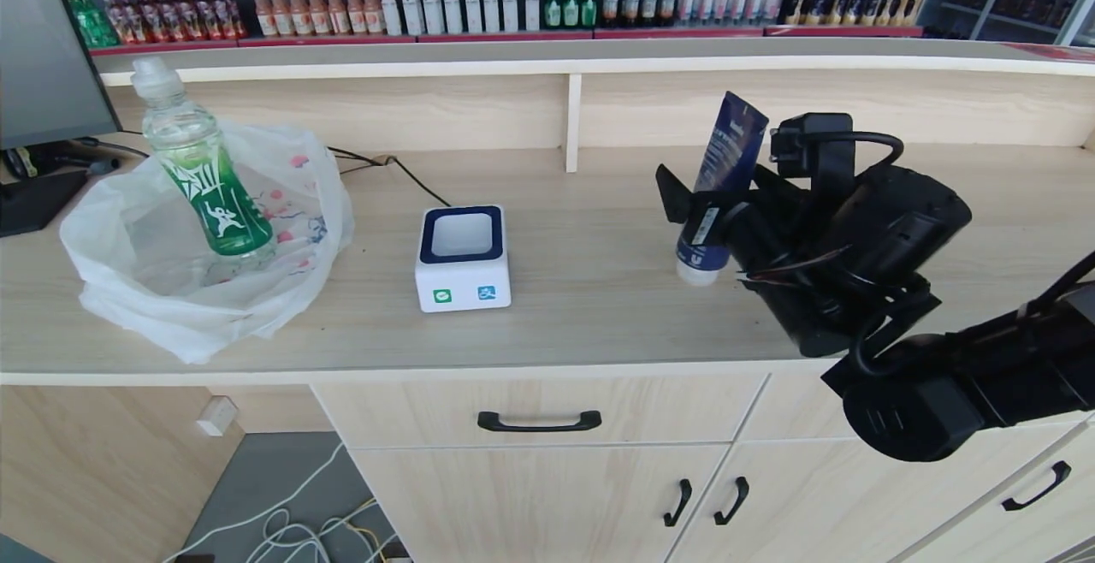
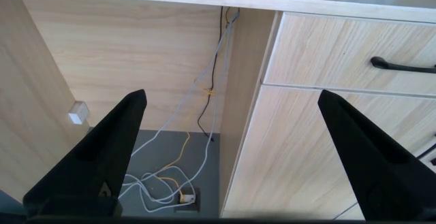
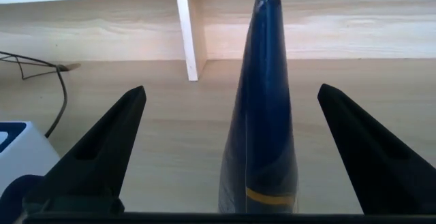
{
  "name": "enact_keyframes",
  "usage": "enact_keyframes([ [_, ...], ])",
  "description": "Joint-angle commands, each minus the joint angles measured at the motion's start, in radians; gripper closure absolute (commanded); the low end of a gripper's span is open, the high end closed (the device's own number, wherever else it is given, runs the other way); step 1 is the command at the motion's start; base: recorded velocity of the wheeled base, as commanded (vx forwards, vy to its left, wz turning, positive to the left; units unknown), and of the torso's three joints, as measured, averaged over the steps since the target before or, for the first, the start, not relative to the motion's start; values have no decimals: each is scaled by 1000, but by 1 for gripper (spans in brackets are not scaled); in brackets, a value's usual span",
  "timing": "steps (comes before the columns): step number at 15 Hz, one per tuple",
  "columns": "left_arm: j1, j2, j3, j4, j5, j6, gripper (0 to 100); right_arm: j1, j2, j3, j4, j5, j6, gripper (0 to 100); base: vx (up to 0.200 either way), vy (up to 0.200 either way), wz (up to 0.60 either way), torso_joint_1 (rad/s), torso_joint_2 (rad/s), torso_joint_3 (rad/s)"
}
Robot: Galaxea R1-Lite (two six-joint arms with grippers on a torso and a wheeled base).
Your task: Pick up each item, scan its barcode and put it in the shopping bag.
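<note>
A dark blue tube (image 1: 723,178) stands on its white cap on the wooden counter (image 1: 582,306), right of the middle. My right gripper (image 1: 714,204) is open, with one finger on each side of the tube (image 3: 262,115) and a gap on both sides. The white scanner (image 1: 463,257) with a dark-rimmed window sits mid-counter. At the left, a white plastic shopping bag (image 1: 128,281) holds a green-labelled drink bottle (image 1: 205,178), which leans in it. My left gripper (image 2: 231,98) is open and holds nothing, above counter level in front of the cabinet.
A monitor (image 1: 43,41) stands at the far left, and a black cable (image 1: 402,168) runs to the scanner. A raised back ledge with a white divider (image 1: 572,122) bounds the counter. Drawers (image 1: 539,413) and doors are below, with loose wires (image 2: 170,176) on the floor.
</note>
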Motion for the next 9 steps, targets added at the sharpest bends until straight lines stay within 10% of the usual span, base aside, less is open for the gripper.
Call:
enact_keyframes([
  [1, 0, 0, 0, 0, 0, -1, 0, 1, 37, -7, -1, -18, 12, 0, 0, 0, 0, 0, 0, 0],
  [9, 0, 0, 0, 0, 0, -1, 0, -5, 64, -16, -2, -73, 26, 0, 0, 0, 0, 0, 0, 0],
])
